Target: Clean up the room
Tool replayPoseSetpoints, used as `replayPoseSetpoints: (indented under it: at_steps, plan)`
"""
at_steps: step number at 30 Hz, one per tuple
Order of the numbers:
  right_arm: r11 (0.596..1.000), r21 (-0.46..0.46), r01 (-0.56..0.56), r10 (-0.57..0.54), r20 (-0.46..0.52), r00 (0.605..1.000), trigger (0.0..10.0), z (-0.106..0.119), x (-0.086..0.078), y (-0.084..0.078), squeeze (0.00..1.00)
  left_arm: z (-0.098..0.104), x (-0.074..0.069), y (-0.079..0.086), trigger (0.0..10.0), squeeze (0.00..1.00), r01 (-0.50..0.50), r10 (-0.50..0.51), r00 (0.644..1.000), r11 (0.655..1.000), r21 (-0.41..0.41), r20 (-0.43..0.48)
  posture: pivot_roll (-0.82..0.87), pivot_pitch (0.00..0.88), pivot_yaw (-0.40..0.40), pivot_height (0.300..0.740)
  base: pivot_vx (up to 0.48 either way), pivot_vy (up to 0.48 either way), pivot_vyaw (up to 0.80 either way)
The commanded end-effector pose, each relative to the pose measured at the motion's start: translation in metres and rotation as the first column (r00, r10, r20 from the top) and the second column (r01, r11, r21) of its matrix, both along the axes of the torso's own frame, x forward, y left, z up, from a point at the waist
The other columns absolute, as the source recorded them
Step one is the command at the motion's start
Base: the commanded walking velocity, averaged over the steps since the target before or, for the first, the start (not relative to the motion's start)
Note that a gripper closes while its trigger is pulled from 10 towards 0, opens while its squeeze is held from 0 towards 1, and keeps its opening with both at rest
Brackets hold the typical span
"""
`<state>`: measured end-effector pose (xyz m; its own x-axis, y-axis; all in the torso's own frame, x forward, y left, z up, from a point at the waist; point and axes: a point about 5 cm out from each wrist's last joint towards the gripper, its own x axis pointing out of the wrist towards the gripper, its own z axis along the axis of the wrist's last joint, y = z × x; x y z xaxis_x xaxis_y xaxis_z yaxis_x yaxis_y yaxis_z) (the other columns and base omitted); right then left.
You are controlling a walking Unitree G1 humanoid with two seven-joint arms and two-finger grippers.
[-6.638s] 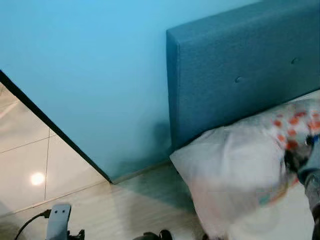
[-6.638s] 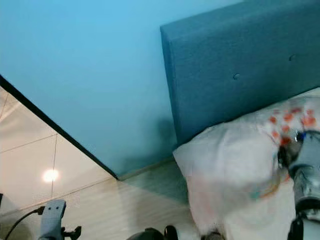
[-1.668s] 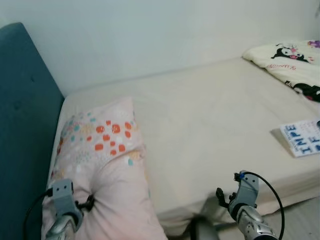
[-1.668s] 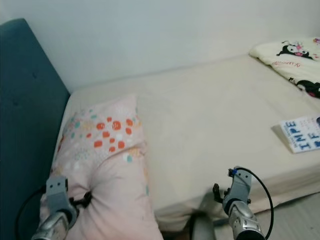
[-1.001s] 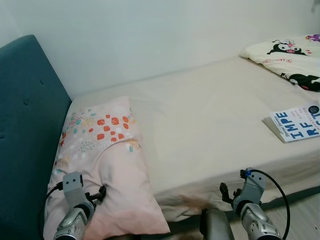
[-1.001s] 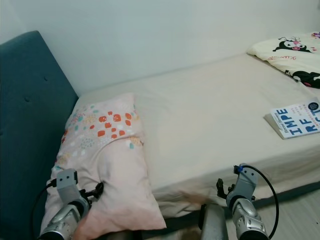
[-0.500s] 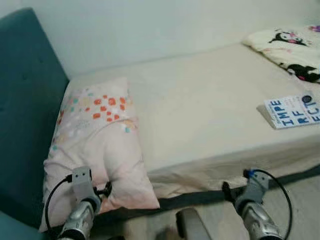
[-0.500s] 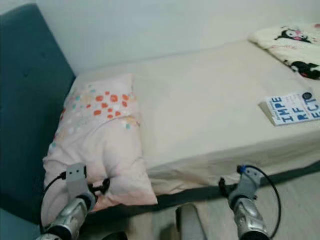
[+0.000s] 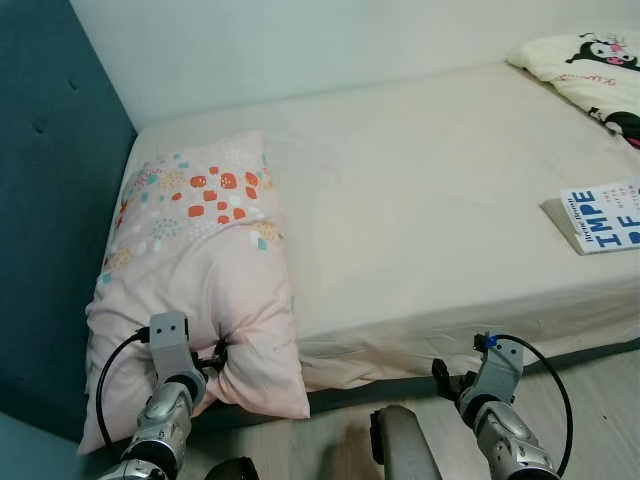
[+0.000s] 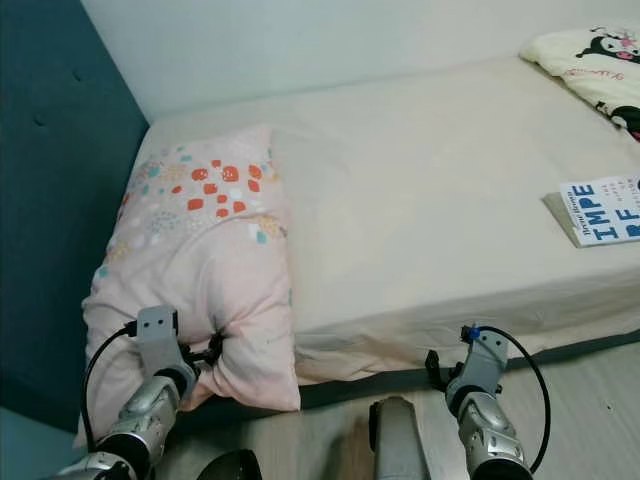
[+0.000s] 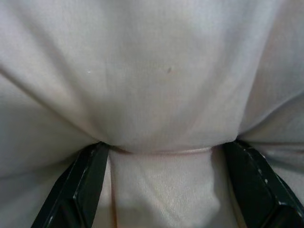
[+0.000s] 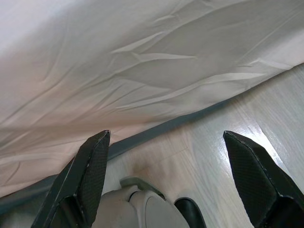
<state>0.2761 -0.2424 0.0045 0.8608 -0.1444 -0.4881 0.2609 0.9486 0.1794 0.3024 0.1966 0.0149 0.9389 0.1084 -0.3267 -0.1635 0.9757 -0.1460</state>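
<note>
Pink pillow [image 9: 195, 265] on bed [image 9: 430, 220], long axis 12-to-6, near end pressed by open left tool [image 9: 208, 362]; headboard [image 9: 50, 230] at 9. Right tool [image 10: 437, 372] spread wide, idle by mattress edge.

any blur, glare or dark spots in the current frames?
Eye views: evenly lit, slightly soft, book title readable. Left wrist view: close-up, pillow fabric shaded around the left gripper. Right wrist view: sharp, floor glare beside the right gripper.
</note>
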Motion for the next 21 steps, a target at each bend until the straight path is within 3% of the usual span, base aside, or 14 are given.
replayPoseSetpoints:
  at_steps: [1,4,7,9,21]
  plan:
    - [1.000,0.011,-0.008,0.008,-0.008,1.000,10.0,-0.002,-0.001,0.003,0.00,0.012,0.009,-0.001,10.0,0.00,-0.003,0.002,0.998,1.000,0.014,0.055,-0.10,0.145,0.097,0.576,0.000,0.000,0.00]
    - [1.000,0.011,-0.015,0.015,-0.009,1.000,10.0,-0.001,0.001,0.005,0.00,0.033,0.023,0.001,10.0,0.00,0.009,-0.016,0.987,0.999,0.043,0.160,-0.10,0.145,0.097,0.576,0.000,0.000,0.00]
    - [1.000,0.012,-0.018,0.018,-0.009,1.000,10.0,-0.001,0.001,0.005,0.00,0.039,0.026,0.003,10.0,0.00,0.006,-0.016,0.982,0.999,0.054,0.187,-0.09,0.139,0.092,0.576,0.000,0.000,0.00]
    - [1.000,0.013,-0.023,0.023,-0.009,1.000,10.0,-0.001,0.002,0.006,0.00,0.048,0.029,0.004,10.0,0.00,0.025,-0.049,0.973,0.994,0.107,0.227,-0.09,0.137,0.092,0.576,0.000,0.000,0.00]
    - [0.999,0.018,-0.033,0.033,-0.004,0.999,10.0,0.000,0.005,0.009,0.00,0.054,0.031,-0.004,10.0,0.00,0.047,-0.100,0.961,0.978,0.203,0.258,-0.09,0.137,0.092,0.576,0.000,0.000,0.00]
